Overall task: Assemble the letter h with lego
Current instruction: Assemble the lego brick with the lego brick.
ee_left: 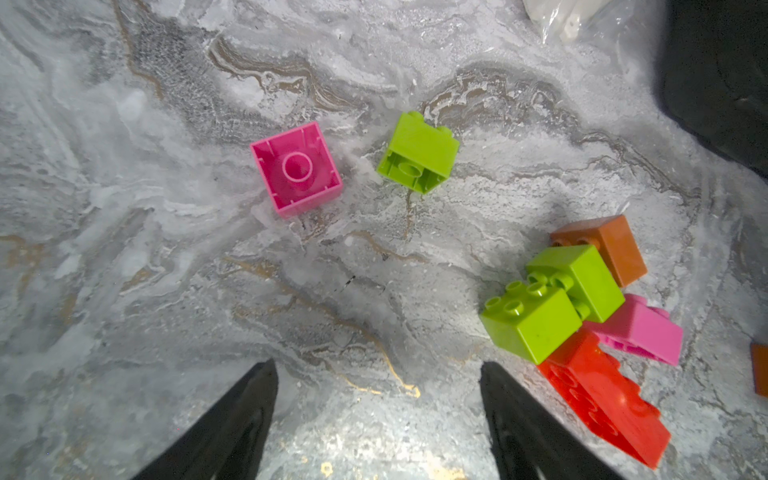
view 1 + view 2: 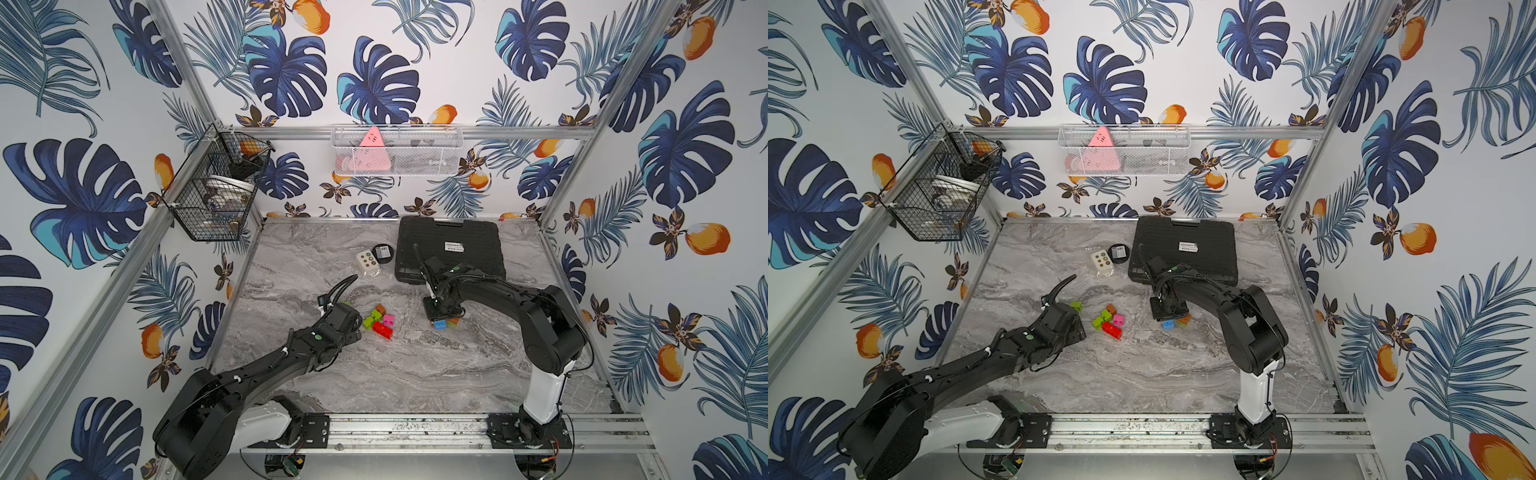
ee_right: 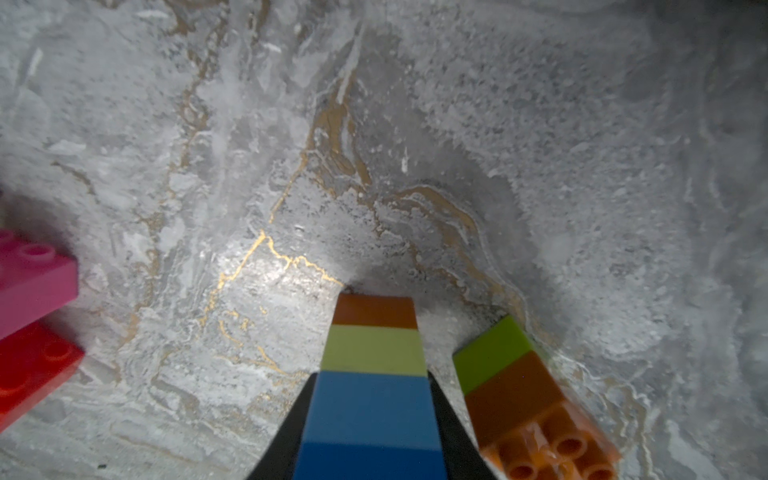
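right tool pinches a smooth blocky blue-green-orange brick column; left tool gapes wide.

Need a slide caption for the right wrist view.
Right gripper shut on a stacked blue, lime and orange lego column, a lime-and-orange pair beside it on the marble table.

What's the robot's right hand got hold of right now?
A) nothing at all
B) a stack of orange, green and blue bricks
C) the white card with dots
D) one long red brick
B: in the right wrist view the right hand is closed on a stack of bricks, orange at the far end, then green, then blue.
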`<state>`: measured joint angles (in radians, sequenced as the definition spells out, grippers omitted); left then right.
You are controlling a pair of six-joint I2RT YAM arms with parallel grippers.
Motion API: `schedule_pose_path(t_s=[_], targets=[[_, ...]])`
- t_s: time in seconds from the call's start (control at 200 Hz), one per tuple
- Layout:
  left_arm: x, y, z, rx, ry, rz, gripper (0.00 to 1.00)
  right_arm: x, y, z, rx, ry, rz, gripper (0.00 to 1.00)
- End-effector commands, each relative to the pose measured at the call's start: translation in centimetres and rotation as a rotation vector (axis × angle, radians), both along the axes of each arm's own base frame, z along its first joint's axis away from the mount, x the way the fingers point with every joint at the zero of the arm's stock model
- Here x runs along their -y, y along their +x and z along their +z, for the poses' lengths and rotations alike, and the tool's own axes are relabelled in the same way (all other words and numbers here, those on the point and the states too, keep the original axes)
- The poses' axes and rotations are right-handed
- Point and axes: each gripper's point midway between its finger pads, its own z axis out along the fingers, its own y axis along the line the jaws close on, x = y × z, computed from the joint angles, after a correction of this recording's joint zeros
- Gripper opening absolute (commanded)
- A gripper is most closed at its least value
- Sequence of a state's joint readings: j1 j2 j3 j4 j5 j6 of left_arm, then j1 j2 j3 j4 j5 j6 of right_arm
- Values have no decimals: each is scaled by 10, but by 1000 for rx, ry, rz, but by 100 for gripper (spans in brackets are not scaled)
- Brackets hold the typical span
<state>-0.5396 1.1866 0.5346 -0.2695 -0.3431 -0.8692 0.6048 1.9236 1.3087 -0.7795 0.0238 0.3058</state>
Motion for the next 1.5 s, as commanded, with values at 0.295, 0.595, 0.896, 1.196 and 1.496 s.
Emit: schedule_pose_path(t_s=[0.295,0.595,0.896,1.196,1.496], targets=[[0,1,1,7,-4,7,82,-4,-11,26,-58,34,26,19],[1,2,0,4,-4,5,82,33,22,75,101,3,-88,21],[1,2,-1,2,-5,6,82,18,31,70,99,173,69,23],[2,2,-2,3,-16,4,82,31,30,64,160,49,449,21],[4,1,-3,3,-27,-1,82,18,32,47,122,-23,748,21]])
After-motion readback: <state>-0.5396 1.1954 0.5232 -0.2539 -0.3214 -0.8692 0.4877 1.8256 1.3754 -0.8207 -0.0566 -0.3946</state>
